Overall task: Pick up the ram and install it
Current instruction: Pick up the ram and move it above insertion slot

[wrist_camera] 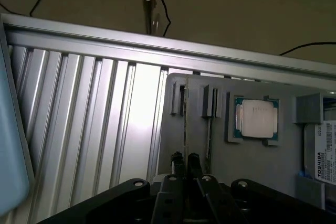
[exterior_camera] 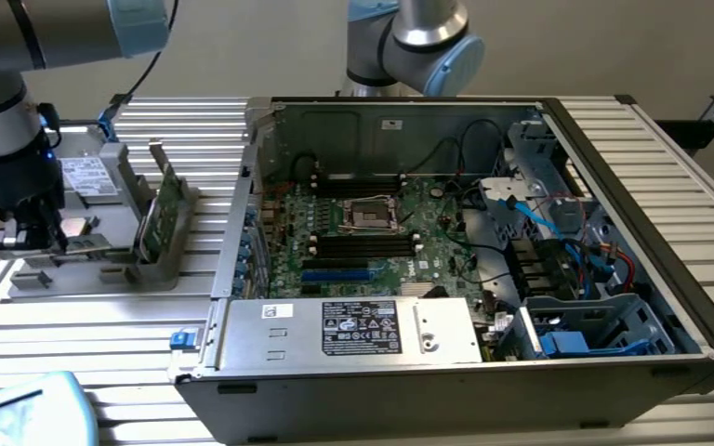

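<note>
The ram (wrist_camera: 185,124) is held on edge in the gripper, lifted out of its narrow slot in the grey parts holder (wrist_camera: 252,166). It shows as a thin strip running toward the arm, with a second slot just beside it and a processor chip (wrist_camera: 256,119) lying flat in its pocket further along. In the exterior view the holder (exterior_camera: 85,279) sits on the ribbed table at the exterior view's left, well apart from the open computer case (exterior_camera: 705,307) and from the black memory slots (exterior_camera: 360,243) on its board.

The chief risk appears to be a grip that is shallow or off-centre. A board this thin could tilt between the pads or slip out on the way to the case. The taller green card (exterior_camera: 165,216), upright on the same holder, stands near enough that a careless swing could clip it.

The gripper (wrist_camera: 186,160) is low over the holder, its fingers (wrist_camera: 193,160) drawn close with only a narrow gap. They line up on either side of the stick's end and look to be pinching it.
</note>
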You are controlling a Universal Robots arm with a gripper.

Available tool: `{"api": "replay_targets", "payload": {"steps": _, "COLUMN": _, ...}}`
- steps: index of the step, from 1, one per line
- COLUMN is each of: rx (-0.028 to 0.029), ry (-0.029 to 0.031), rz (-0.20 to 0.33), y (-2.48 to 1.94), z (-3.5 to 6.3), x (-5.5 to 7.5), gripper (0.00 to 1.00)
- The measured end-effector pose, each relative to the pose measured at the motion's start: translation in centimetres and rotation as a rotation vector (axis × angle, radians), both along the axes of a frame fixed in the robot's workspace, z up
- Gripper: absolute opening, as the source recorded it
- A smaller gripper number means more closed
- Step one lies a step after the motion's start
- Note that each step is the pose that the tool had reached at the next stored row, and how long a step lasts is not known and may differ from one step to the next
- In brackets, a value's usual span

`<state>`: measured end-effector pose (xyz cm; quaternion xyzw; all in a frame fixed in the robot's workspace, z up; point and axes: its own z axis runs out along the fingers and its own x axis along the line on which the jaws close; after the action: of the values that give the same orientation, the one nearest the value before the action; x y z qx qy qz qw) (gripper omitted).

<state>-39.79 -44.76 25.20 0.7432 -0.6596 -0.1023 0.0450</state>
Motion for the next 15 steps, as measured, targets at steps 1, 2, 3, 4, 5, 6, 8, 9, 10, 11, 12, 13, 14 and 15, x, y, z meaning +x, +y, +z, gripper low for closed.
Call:
{"api": "replay_targets", "payload": {"steps": 1, "rx": 0.0000, "ry": 0.0024, "rz": 0.000, "y": 0.00, "z": 0.16, "x": 0.1, "gripper": 0.15}}
{"api": "replay_targets", "payload": {"steps": 2, "rx": 0.0001, "ry": 0.0050, "rz": 0.000, "y": 0.00, "z": 0.34, "x": 0.3, "gripper": 0.15}}
{"api": "replay_targets", "payload": {"steps": 3, "rx": 0.0000, "ry": 0.0074, "rz": 0.000, "y": 0.00, "z": 0.51, "x": 0.4, "gripper": 0.15}}
{"api": "replay_targets", "payload": {"steps": 4, "rx": 0.0000, "ry": 0.0095, "rz": 0.000, "y": 0.00, "z": 0.68, "x": 0.6, "gripper": 0.15}}
{"api": "replay_targets", "payload": {"steps": 5, "rx": 0.0000, "ry": 0.0115, "rz": 0.000, "y": 0.00, "z": 0.83, "x": 0.8, "gripper": 0.15}}
{"api": "replay_targets", "payload": {"steps": 6, "rx": 0.0000, "ry": 0.0138, "rz": 0.000, "y": 0.00, "z": 1.00, "x": 1.0, "gripper": 0.15}}
{"api": "replay_targets", "payload": {"steps": 8, "rx": 0.0000, "ry": 0.0180, "rz": 0.000, "y": 0.00, "z": 1.34, "x": 1.3, "gripper": 0.15}}
{"api": "replay_targets", "payload": {"steps": 9, "rx": 0.0000, "ry": 0.0194, "rz": 0.000, "y": 0.00, "z": 1.49, "x": 1.5, "gripper": 0.15}}
{"api": "replay_targets", "payload": {"steps": 10, "rx": 0.0000, "ry": 0.0206, "rz": 0.000, "y": 0.00, "z": 1.62, "x": 1.8, "gripper": 0.15}}
{"api": "replay_targets", "payload": {"steps": 11, "rx": 0.0000, "ry": 0.0218, "rz": 0.000, "y": 0.00, "z": 1.75, "x": 2.0, "gripper": 0.15}}
{"api": "replay_targets", "payload": {"steps": 12, "rx": 0.0000, "ry": 0.0238, "rz": 0.000, "y": 0.00, "z": 1.92, "x": 2.2, "gripper": 0.15}}
{"api": "replay_targets", "payload": {"steps": 13, "rx": -0.0001, "ry": 0.0256, "rz": 0.000, "y": 0.00, "z": 2.08, "x": 2.5, "gripper": 0.15}}
{"api": "replay_targets", "payload": {"steps": 14, "rx": 0.0001, "ry": 0.0276, "rz": 0.000, "y": 0.00, "z": 2.24, "x": 2.8, "gripper": 0.15}}
{"api": "replay_targets", "payload": {"steps": 15, "rx": 0.0000, "ry": 0.0295, "rz": 0.000, "y": 0.00, "z": 2.40, "x": 3.1, "gripper": 0.15}}
